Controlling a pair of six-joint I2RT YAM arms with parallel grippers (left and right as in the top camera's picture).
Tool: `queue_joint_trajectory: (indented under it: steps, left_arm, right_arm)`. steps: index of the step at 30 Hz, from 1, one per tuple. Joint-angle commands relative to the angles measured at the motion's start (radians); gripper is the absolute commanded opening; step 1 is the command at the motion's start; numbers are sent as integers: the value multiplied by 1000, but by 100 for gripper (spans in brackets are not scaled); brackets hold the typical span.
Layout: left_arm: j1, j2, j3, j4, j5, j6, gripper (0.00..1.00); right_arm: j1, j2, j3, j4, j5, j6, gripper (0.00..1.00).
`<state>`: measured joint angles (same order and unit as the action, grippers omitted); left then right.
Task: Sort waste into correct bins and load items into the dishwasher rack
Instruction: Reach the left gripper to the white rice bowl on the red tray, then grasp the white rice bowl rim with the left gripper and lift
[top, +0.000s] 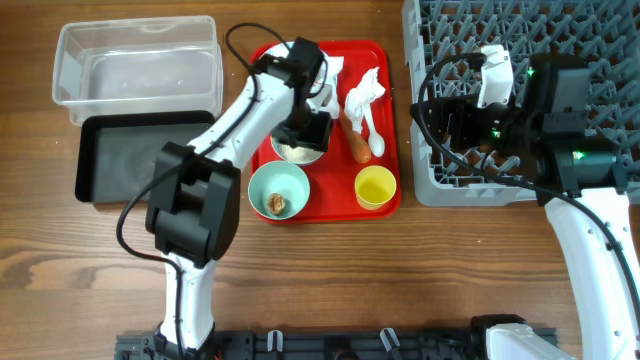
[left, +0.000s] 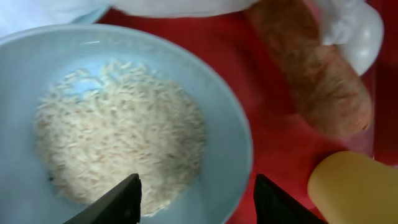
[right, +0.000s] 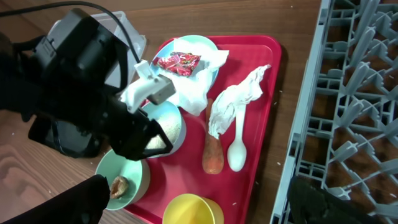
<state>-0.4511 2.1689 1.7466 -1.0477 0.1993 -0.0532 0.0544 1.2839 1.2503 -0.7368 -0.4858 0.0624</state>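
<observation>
My left gripper (top: 303, 137) (left: 196, 199) is open over the pale blue bowl (left: 224, 130) of white rice (left: 118, 130) on the red tray. One finger is above the rice and the other is outside the rim. The carrot (left: 317, 74) (right: 213, 155) and white spoon (right: 237, 152) lie beside the bowl. The mint-green bowl (top: 278, 190) holds the brown lump (right: 118, 185). The yellow cup (top: 376, 186) stands at the tray's front right. The red wrapper (right: 178, 61) and a napkin (right: 193, 90) lie on the pale blue plate (right: 202, 43). My right gripper (right: 199, 196) is open and empty above the rack's left edge.
The clear tub (top: 135, 55) and black tub (top: 140, 155) stand left of the red tray (top: 392, 130). The grey dishwasher rack (top: 520, 40) is at the right. A second crumpled napkin (top: 365, 90) lies on the tray by the spoon.
</observation>
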Motion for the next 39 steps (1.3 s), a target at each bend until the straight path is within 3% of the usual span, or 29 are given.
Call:
queue_joint_trajectory:
  steps: [1,11,23,26,34,37,39]
  left_arm:
    - [-35,-7,-29,21,-34,-14,56]
    - [-45,-8,-46,47,-58,-7,52]
    - [-83,36,-97,114,-106,-8,19]
    - [-81,36,-97,112,-119,-9,5]
    - [-80,17,-84,109,-138,-12,5]
    - [-80,8,-83,117,-149,-12,18]
    - [-80,8,-83,123,-149,-11,20]
  right_arm:
    - [-1,2,19,-2,18,-10,95]
    - [0,2,19,3,22,-10,94]
    - [0,2,19,2,22,-9,94]
    - [-1,2,19,2,22,-9,94]
    - [-1,2,19,3,22,-10,95]
    - [-1,2,19,2,23,-10,95]
    - [-1,2,19,2,23,-10,94]
